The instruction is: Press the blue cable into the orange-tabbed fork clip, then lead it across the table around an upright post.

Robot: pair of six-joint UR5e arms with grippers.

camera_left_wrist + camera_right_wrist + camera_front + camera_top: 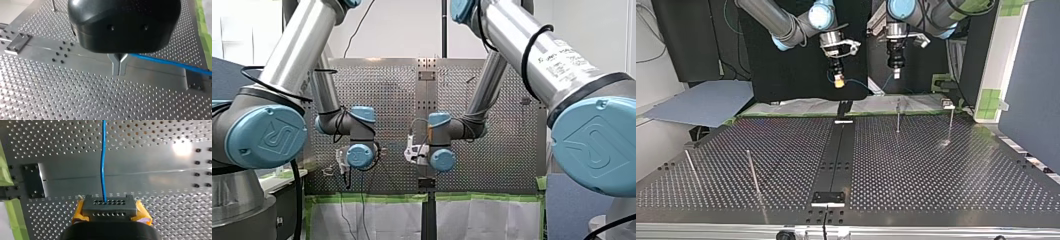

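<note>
Across the top view, your right gripper [838, 81] hangs over the desk's [936, 170] far edge, clamped on the blue cable [103, 170]. Beside it, your left gripper [119, 71] is empty, next to the same cable. Lower both evenly. I can't make out the clip.

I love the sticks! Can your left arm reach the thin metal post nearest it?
Probably yes: my left hand, holding nothing, hangs higher than that thin metal post, nothing between.
</note>
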